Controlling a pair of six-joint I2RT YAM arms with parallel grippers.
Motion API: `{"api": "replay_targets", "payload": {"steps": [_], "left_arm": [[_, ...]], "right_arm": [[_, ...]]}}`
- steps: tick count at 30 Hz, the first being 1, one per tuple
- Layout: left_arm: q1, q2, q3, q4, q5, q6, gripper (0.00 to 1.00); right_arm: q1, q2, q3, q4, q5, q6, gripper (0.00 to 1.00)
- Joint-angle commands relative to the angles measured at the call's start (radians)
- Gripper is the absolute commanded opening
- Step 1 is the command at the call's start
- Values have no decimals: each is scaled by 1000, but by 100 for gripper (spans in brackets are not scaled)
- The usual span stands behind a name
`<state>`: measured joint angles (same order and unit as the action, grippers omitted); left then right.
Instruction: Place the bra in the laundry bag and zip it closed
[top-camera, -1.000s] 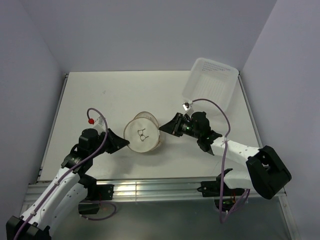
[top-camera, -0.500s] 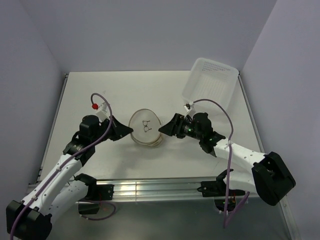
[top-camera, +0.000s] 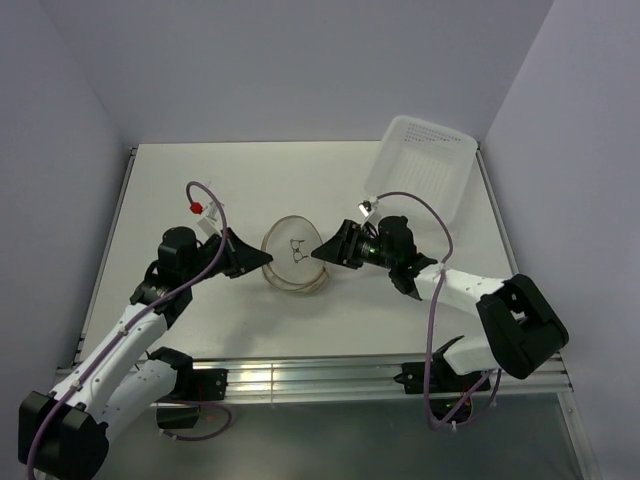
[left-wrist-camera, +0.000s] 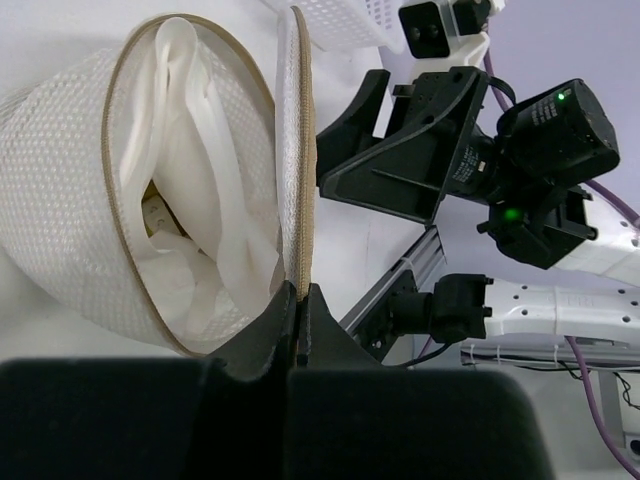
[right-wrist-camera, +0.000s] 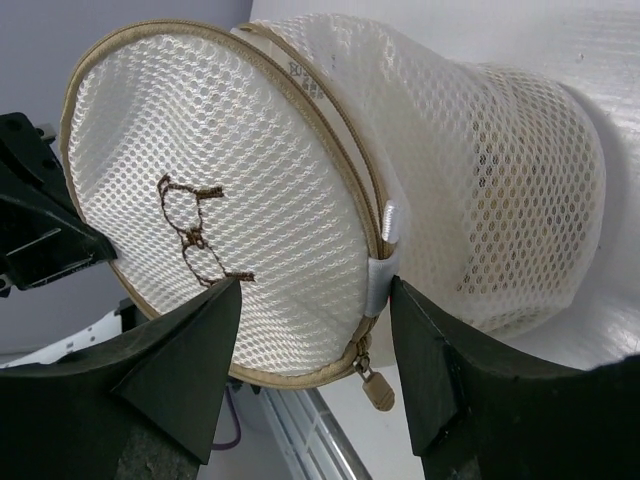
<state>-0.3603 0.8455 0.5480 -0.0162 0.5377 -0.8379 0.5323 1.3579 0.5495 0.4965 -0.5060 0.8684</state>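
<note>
The laundry bag (top-camera: 293, 268) is held upright mid-table, its round lid (right-wrist-camera: 230, 180) with the spectacles mark (right-wrist-camera: 195, 230) swung partly away from the body. Through the gap, white bra fabric (left-wrist-camera: 190, 200) shows inside the mesh. My left gripper (left-wrist-camera: 298, 300) is shut on the lid's brownish rim, at the bag's left side (top-camera: 262, 262). My right gripper (right-wrist-camera: 313, 290) stands open at the bag's right, its jaws on either side of the lid's lower edge. The tan zipper pull (right-wrist-camera: 378, 392) hangs just below, between the fingers, touched by neither.
A white plastic tray (top-camera: 425, 165) leans at the back right corner, close behind the right arm. The right arm's wrist (left-wrist-camera: 450, 150) faces the left gripper across the bag. The metal rail (top-camera: 300, 378) runs along the near edge.
The left gripper closed on the lid's rim and carried the bag a little farther back, raising the rim. The right gripper opened at the lid's edge.
</note>
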Motion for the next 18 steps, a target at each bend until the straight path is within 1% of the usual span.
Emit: {"api": "replay_targets", "payload": {"steps": [1, 3, 4, 8, 9, 10, 13, 14, 18], "left_arm": [[17, -11, -6, 78, 71, -21, 0], [26, -8, -8, 81, 79, -23, 0], [29, -6, -8, 79, 85, -23, 0], [40, 3, -3, 65, 94, -15, 0], [44, 4, -3, 62, 93, -13, 0], [46, 3, -2, 56, 88, -10, 0], [58, 10, 4, 50, 81, -4, 0], [60, 16, 9, 55, 73, -4, 0], [66, 96, 46, 88, 53, 0, 0]], "right_arm": [[-11, 32, 21, 114, -23, 33, 68], [-20, 49, 9, 163, -45, 52, 68], [-26, 61, 4, 203, -55, 72, 65], [-32, 84, -2, 256, -66, 99, 56], [-32, 89, -8, 269, -72, 104, 52], [-34, 89, -13, 278, -75, 115, 37], [-34, 67, -55, 336, -78, 148, 26], [-34, 57, -69, 359, -75, 158, 16], [-29, -2, -163, 378, -60, 211, 8]]}}
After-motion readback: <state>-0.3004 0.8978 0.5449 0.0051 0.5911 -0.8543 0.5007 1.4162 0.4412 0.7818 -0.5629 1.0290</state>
